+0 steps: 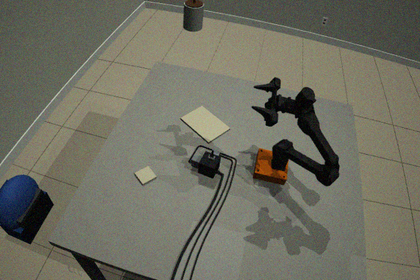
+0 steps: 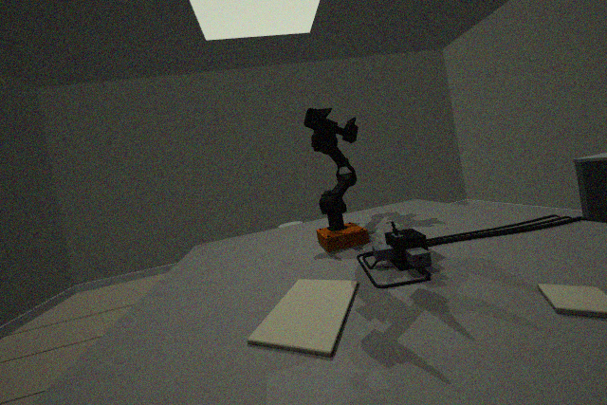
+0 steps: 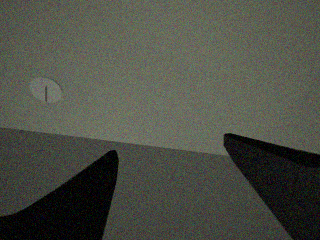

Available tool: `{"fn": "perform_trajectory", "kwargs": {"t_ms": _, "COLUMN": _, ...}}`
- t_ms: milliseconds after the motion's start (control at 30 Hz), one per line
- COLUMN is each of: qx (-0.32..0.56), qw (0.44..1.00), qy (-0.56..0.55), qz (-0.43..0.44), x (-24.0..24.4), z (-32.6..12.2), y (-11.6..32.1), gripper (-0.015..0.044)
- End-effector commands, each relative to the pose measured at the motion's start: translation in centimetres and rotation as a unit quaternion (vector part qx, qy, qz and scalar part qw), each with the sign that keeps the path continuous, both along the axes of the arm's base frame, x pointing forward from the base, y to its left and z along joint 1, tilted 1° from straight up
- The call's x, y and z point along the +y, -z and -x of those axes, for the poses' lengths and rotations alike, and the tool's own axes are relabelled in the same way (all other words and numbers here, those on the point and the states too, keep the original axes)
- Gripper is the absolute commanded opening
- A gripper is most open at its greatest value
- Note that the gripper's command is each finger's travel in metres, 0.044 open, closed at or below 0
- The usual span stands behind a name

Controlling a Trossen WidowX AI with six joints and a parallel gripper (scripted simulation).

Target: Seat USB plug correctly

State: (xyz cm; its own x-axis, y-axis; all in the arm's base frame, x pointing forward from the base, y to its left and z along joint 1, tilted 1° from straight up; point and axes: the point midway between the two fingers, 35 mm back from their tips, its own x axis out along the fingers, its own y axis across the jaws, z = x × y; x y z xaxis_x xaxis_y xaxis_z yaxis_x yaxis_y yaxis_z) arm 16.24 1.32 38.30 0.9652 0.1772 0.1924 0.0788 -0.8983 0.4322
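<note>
The dark power cube stands on the table, with cables and pale blocks around its sides. A small plug stands up from its top. The plug's depth and which way round it faces are too small and dark to tell. My gripper is open, with nothing between its fingers. It is high above the table, well away from the cube and plug. The wrist view shows only the fingers, wall and ceiling, with no cube or plug.
A black cable loop lies beside the cube; several cables run to the table's edge. A large cream pad and a small one lie flat nearby. The orange arm base stands near the cube.
</note>
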Motion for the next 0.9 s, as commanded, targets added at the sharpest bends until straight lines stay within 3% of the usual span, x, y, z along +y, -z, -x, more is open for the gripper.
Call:
{"fn": "perform_trajectory", "kwargs": {"t_ms": 0, "qx": 0.001, "qw": 1.000, "qy": 0.001, "qz": 0.005, "x": -0.1, "z": -0.1, "y": 0.0, "gripper": 0.0426}}
{"fn": "perform_trajectory", "kwargs": {"t_ms": 200, "qx": 0.046, "qw": 0.981, "qy": 0.028, "qz": 0.186, "x": -1.9, "z": -3.6, "y": 1.1, "gripper": 0.0440}}
{"fn": "perform_trajectory", "kwargs": {"t_ms": 400, "qx": 0.099, "qw": 0.908, "qy": 0.004, "qz": 0.407, "x": -3.0, "z": -7.6, "y": 3.6, "gripper": 0.0440}}
{"fn": "perform_trajectory", "kwargs": {"t_ms": 533, "qx": 0.119, "qw": 0.823, "qy": -0.047, "qz": 0.554, "x": -3.0, "z": -10.1, "y": 5.8, "gripper": 0.0440}}
{"fn": "perform_trajectory", "kwargs": {"t_ms": 700, "qx": 0.113, "qw": 0.674, "qy": -0.144, "qz": 0.715, "x": -2.5, "z": -12.7, "y": 9.2, "gripper": 0.0440}}
{"fn": "perform_trajectory", "kwargs": {"t_ms": 867, "qx": 0.076, "qw": 0.522, "qy": -0.245, "qz": 0.814, "x": -1.5, "z": -14.5, "y": 12.3, "gripper": 0.0440}}
